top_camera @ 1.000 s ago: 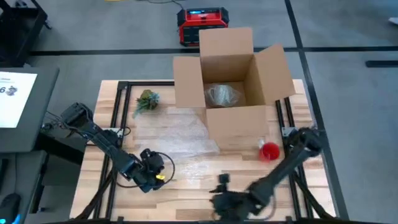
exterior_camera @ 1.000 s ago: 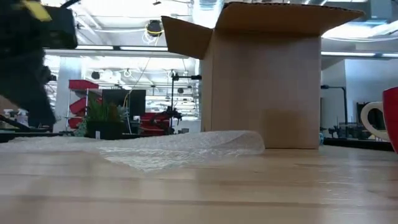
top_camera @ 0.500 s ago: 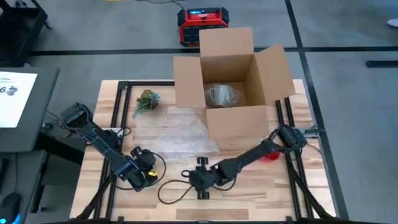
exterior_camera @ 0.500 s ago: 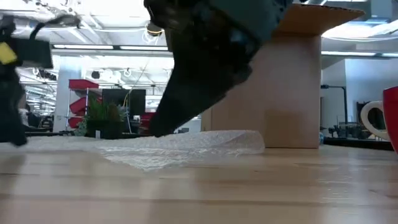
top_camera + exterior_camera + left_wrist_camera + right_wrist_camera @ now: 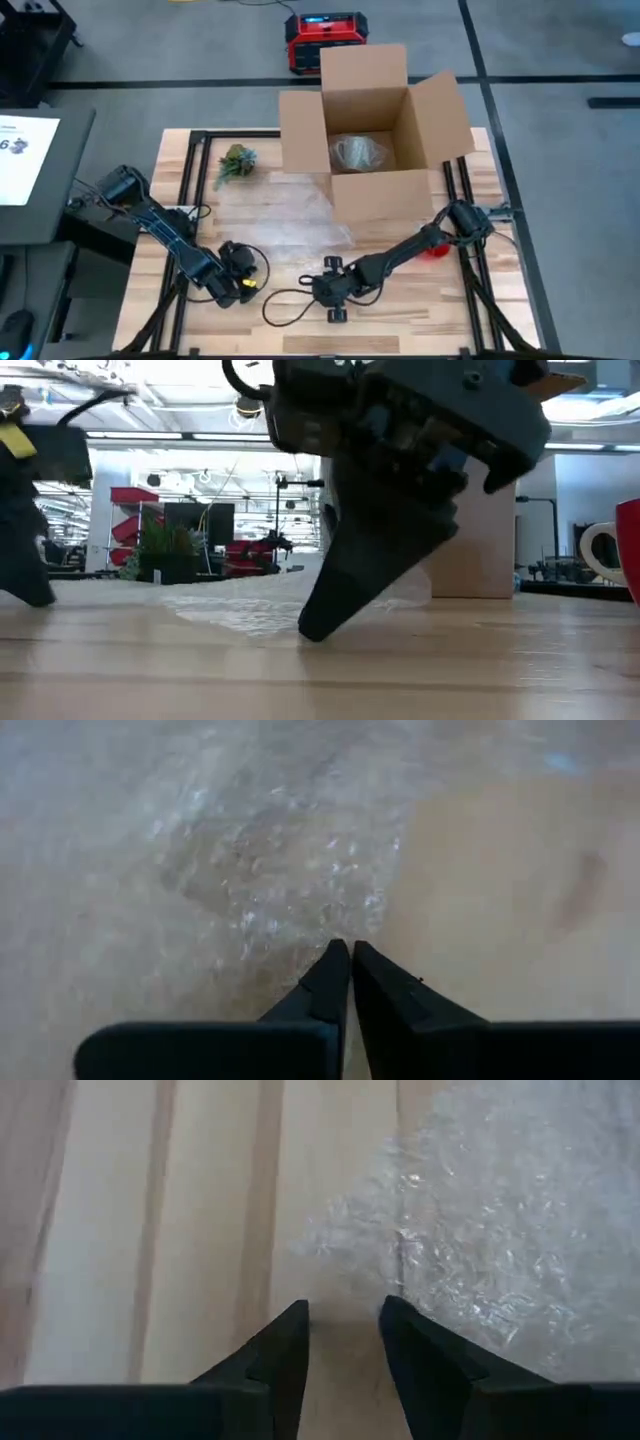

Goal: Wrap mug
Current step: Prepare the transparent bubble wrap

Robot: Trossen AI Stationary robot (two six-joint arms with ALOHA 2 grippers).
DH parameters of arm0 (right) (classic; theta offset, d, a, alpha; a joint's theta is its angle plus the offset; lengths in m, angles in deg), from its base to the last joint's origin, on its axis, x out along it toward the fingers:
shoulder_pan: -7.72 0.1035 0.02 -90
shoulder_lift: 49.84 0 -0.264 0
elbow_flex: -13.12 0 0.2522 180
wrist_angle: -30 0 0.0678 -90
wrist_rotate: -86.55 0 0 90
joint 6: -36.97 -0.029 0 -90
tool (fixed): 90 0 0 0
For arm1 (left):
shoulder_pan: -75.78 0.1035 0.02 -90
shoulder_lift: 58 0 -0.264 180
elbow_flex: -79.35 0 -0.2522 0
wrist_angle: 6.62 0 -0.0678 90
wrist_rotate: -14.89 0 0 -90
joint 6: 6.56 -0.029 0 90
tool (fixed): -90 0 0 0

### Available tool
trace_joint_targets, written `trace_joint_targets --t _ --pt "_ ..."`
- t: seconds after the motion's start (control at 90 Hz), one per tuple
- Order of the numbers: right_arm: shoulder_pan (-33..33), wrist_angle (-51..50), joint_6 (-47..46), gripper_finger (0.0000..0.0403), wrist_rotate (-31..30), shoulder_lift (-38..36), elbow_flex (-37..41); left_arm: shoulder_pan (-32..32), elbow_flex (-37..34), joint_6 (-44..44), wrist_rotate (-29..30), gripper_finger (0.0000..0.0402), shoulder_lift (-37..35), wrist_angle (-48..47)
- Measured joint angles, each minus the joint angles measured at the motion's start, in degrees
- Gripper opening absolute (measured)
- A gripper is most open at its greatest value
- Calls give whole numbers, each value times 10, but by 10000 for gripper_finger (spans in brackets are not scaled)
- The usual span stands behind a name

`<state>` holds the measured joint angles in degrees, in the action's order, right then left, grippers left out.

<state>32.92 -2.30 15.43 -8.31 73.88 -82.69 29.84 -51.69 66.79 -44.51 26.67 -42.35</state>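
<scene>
Mug (image 5: 434,246), red, stands on the table (image 5: 390,320) in front of the open cardboard box (image 5: 375,130), partly hidden by the right arm. Bubble wrap (image 5: 270,215) lies flat beside it. Right gripper (image 5: 330,290), fingers slightly apart, sits at the wrap's near edge; left gripper (image 5: 235,280), fingers together, at its left corner. A small plant (image 5: 236,160) stands behind.

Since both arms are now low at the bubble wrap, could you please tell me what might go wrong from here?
1. The left gripper has shut fingers at the edge of the bubble wrap; it may push the sheet instead of lifting it.
2. The right gripper is open, fingertips near the table; they might scrape wood.
3. The right arm crosses beside the red mug and could knock it.
</scene>
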Motion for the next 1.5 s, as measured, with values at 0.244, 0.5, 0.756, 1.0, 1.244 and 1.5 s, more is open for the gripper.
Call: trace_joint_targets --t 0.244,0.5,0.756,1.0,1.244,1.5 --pt "33 -38 16 7 57 -23 4 -5 143 -109 136 0 -1 -80" --pt "107 -76 18 1 66 -100 4 -13 267 -291 112 0 -2 -121" --pt "155 -60 19 0 -24 -153 4 -49 232 -198 -48 0 -2 -179" --pt "143 -39 16 0 -33 -150 4 -78 108 -52 -51 39 -2 -173" --pt "128 -21 19 0 -30 -137 4 -80 -24 44 -26 136 -5 -75" --pt "121 -18 15 0 -28 -128 4 -82 -93 62 22 124 -7 32"
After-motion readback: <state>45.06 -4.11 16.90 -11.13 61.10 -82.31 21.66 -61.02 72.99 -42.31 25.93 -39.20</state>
